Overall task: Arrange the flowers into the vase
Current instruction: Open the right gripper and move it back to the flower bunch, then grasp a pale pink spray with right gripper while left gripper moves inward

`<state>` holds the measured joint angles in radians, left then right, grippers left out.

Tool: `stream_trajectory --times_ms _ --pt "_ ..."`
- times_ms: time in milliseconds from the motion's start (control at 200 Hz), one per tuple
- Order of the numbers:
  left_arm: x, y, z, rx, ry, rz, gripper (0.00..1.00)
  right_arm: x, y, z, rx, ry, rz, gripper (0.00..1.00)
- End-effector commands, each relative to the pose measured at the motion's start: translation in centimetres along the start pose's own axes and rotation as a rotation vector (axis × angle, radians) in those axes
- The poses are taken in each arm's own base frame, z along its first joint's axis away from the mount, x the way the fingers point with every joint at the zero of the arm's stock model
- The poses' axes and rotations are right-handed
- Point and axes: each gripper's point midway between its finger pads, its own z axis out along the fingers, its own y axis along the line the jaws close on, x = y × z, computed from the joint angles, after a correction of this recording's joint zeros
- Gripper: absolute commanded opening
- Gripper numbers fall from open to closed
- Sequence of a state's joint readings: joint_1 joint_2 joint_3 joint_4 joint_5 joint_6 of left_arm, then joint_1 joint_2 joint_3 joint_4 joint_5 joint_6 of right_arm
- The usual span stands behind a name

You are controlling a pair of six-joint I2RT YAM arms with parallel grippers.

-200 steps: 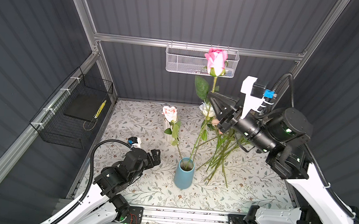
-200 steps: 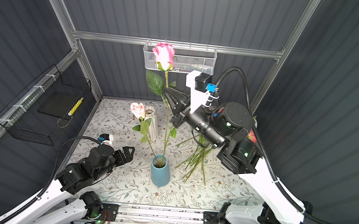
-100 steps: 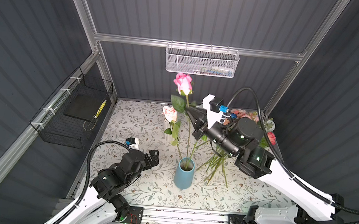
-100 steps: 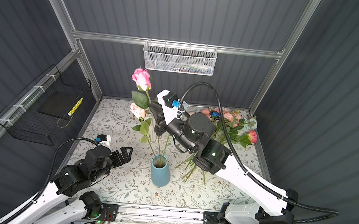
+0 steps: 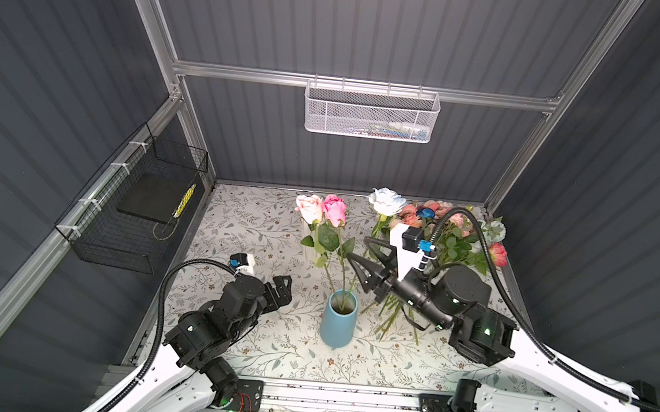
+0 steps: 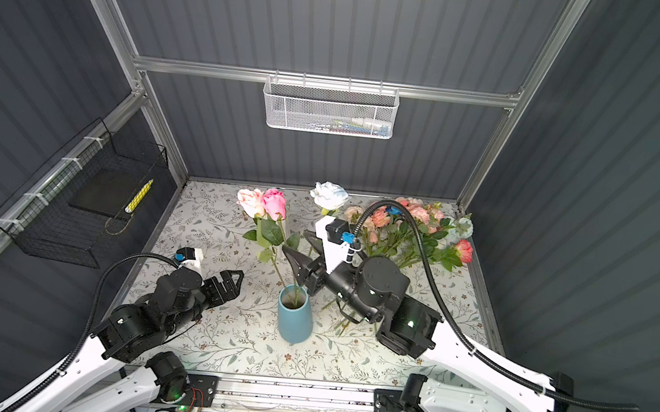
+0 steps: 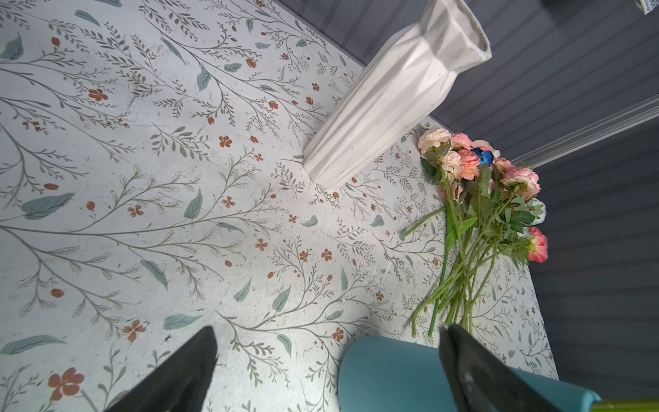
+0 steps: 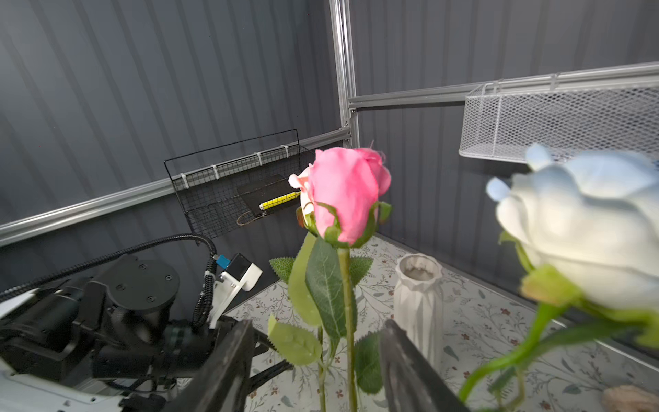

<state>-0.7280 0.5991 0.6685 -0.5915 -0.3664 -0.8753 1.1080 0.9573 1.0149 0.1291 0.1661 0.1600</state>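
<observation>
A leafy, green-stemmed pink rose (image 5: 335, 212) stands near upright in the blue vase (image 5: 338, 320), bloom up, its stem between the parted jaws of the right claw (image 5: 358, 248), while the left claw (image 5: 285, 290) gapes empty.

This is a small robot test booth, like a lab. Dark grey ribbed walls (image 5: 359, 30) close it in, held by metal bars (image 5: 366, 86). A left robot arm (image 5: 198, 327) and a right robot arm (image 5: 574, 372) sit on a metal rail (image 5: 341, 398) at the front. A white wire basket (image 5: 371, 115) and a black wire basket (image 5: 131, 215) hang on the walls. A flowery cloth (image 5: 259, 224) covers the table.
</observation>
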Motion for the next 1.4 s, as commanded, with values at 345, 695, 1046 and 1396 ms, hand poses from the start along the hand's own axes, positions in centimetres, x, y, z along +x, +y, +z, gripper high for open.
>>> stream_trajectory --times_ms 345,695,1046,1396 --pt "0.4 0.6 -0.1 -0.015 0.007 0.010 1.00 14.0 -11.5 -6.7 0.471 0.263 0.203 0.65" --pt "0.7 0.7 0.1 -0.023 0.020 0.020 1.00 21.7 -23.3 -8.9 0.775 0.408 0.559 0.45" --pt "1.0 0.8 0.3 -0.022 0.024 0.014 1.00 26.4 -31.6 -5.7 0.915 0.521 0.796 0.26" --pt "0.9 1.3 -0.1 -0.025 0.011 0.014 1.00 30.5 -33.7 -6.9 1.088 0.589 0.853 0.27"
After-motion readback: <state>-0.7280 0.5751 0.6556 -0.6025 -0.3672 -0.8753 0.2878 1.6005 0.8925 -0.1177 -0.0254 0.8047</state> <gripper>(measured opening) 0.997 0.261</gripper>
